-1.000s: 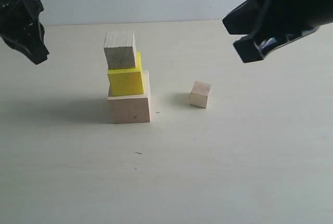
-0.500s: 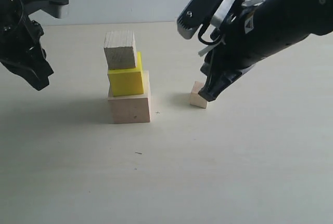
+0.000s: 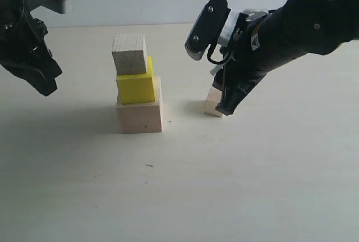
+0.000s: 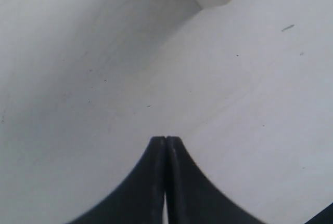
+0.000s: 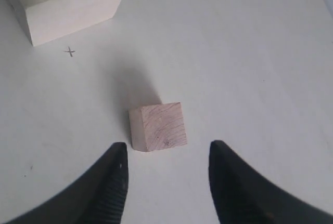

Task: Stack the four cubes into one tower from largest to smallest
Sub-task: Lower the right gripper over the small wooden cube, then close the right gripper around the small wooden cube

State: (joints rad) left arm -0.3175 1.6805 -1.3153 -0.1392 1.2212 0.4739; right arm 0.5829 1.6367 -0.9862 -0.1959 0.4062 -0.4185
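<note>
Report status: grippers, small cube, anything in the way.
Left gripper shut, off to the side. Right gripper part open above small cube, no grip. Stack three high, standing. Nothing blocking.

Table (image 3: 252,186) with large cube (image 3: 140,117), small cube (image 3: 211,107)

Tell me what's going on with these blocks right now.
A two-armed robot is building a tower of cubes. Three are already stacked: the large wood cube at the base, the yellow cube on it, and the medium wood cube on top. The right gripper is part open and still well above the smallest wood cube, which sits on the table apart from the stack and is not yet gripped. The left gripper is shut, off to the side.
</note>
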